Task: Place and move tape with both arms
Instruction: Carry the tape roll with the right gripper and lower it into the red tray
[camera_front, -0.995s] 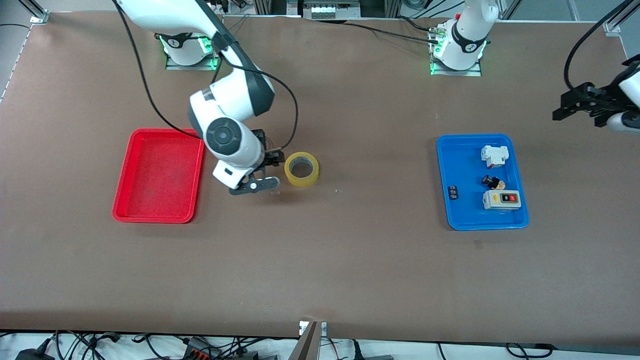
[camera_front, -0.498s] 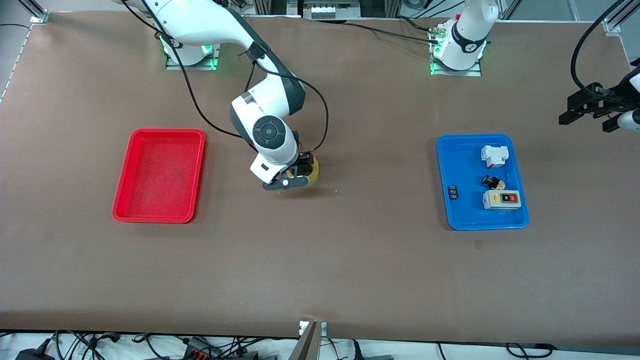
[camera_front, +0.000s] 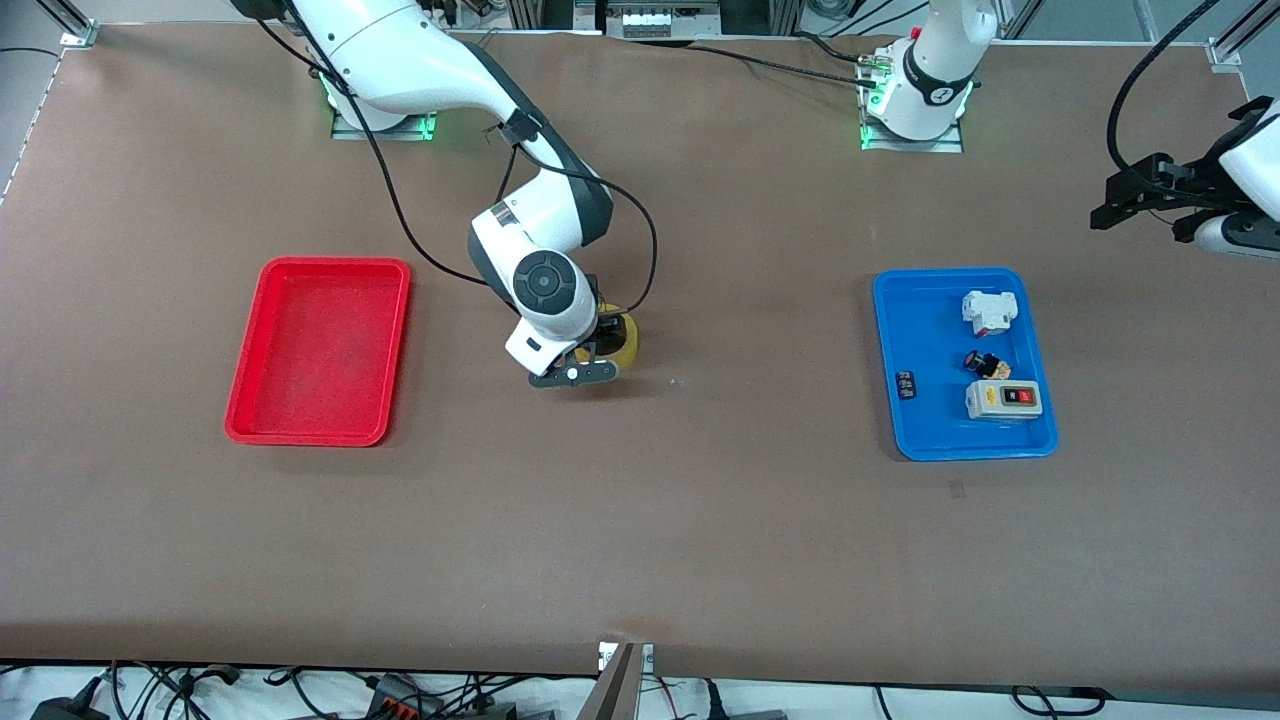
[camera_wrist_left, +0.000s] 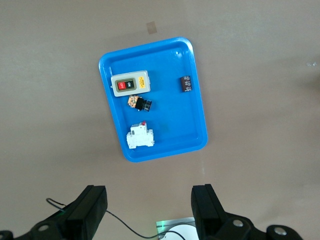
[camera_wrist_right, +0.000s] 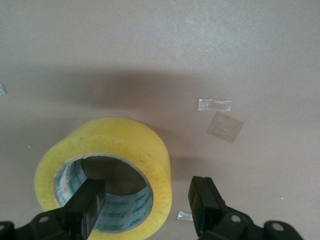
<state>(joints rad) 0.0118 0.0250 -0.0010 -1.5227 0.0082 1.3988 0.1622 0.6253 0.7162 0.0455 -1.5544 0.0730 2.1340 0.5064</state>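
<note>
The tape (camera_front: 626, 341), a yellowish roll, lies flat on the brown table between the red tray and the blue tray. The right arm's wrist hides most of it in the front view. In the right wrist view the tape (camera_wrist_right: 125, 142) fills the lower middle. My right gripper (camera_front: 598, 346) is open and low over the roll. It straddles the roll's wall (camera_wrist_right: 146, 207), with one finger inside the hole and the other outside. My left gripper (camera_front: 1128, 196) is open and empty, in the air over the table's left arm end (camera_wrist_left: 150, 210).
An empty red tray (camera_front: 318, 268) lies toward the right arm's end. A blue tray (camera_front: 925, 330) holds a grey switch box (camera_front: 1003, 400), a white breaker (camera_front: 989, 311), a small button part (camera_front: 985, 362) and a black part (camera_front: 907, 384). The left wrist view shows the blue tray (camera_wrist_left: 170, 115).
My right gripper moved from beside the tape, toward the red tray, to over the roll and came down around its wall. The left gripper shifted slightly in the air.
</note>
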